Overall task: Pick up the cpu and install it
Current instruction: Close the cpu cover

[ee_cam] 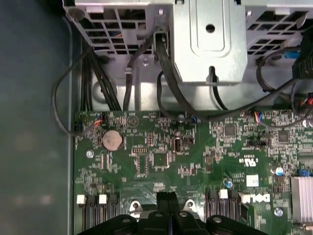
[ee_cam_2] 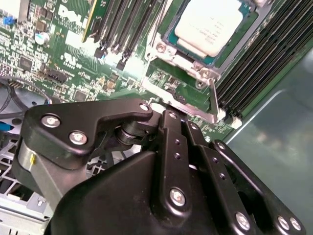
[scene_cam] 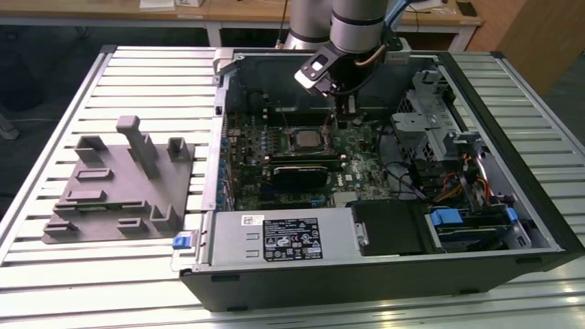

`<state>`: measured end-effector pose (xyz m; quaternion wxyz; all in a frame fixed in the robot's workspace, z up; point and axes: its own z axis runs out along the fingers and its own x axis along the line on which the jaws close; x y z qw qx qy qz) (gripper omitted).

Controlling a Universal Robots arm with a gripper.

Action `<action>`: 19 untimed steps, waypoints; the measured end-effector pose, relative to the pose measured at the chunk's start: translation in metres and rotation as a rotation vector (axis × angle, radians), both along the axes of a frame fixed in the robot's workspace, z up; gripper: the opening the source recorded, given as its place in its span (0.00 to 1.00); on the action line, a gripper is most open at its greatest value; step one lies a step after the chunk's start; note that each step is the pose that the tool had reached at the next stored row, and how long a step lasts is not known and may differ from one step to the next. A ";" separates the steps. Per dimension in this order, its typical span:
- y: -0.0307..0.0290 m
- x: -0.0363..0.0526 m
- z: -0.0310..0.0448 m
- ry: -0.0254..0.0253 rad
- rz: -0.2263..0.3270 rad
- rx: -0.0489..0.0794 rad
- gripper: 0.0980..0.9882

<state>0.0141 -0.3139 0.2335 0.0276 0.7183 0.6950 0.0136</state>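
On the table [scene_cam: 55, 288] lies an open computer case [scene_cam: 384, 291]. In it we see a green board [scene_cam: 242, 185], cables [scene_cam: 454, 186] and a silver box [scene_cam: 229, 240]. The cpu [scene_cam: 305, 140] lies flat in its socket on the board. In the second wrist view an edge cuts the cpu off, and the gripper's black body hides part of the board. The gripper [scene_cam: 344, 118] hangs just beside the cpu, toward the exterior view's right, not touching it. Its fingers [ee_cam: 162, 200] are pressed together, holding nothing.

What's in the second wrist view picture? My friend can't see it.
A silvery cpu sits in its socket on a green motherboard. The black end effector is close to the camera, near the socket.
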 end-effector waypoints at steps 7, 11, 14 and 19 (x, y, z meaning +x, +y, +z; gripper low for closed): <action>0.0000 -0.0079 0.0000 -0.0001 -0.001 0.000 0.01; 0.0000 -0.0113 0.0000 0.0000 -0.001 0.000 0.01; 0.0000 -0.0137 0.0000 0.0000 -0.001 0.000 0.01; 0.0000 -0.0180 0.0000 0.0000 -0.002 0.000 0.01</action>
